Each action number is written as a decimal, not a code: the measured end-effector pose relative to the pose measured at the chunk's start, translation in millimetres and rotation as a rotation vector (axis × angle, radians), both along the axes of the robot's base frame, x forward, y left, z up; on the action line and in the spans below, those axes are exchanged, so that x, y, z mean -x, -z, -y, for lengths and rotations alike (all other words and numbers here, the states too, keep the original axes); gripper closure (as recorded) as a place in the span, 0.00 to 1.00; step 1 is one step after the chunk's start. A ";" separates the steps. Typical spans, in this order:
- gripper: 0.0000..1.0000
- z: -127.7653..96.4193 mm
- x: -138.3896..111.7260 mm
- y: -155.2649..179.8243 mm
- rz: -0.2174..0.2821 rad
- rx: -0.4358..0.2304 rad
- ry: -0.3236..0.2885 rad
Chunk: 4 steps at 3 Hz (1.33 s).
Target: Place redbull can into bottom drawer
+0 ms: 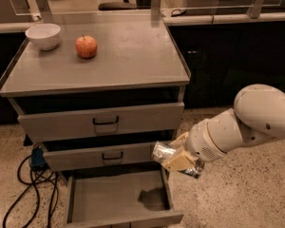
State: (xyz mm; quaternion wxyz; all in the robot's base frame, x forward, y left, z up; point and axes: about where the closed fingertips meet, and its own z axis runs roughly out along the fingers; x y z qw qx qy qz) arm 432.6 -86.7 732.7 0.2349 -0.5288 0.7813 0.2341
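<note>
I have only one view to work from. It sits high in front of the grey metal three-drawer cabinet [133, 56] and looks forward and steeply down. I see the whole flat top, the drawer fronts foreshortened, and the inside of the pulled-out grey tray of the bottom drawer [114, 196] at the lower edge. It is close: the cabinet fills the left two thirds. The white rounded arm [256, 118] shows at the right edge. The two-finger gripper [175, 158], clasped on the slim silver redbull can [160, 151], hangs low of centre, beside the middle drawer. Speckled floor [237, 198] fills the lower right.
</note>
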 end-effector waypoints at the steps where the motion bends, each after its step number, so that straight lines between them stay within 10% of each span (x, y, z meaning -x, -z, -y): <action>1: 1.00 -6.9 -9.1 44.3 -0.005 -0.043 0.000; 2: 1.00 -9.3 -36.5 131.8 -0.011 -0.140 0.061; 4: 1.00 -5.7 -29.9 134.1 -0.005 -0.116 0.099</action>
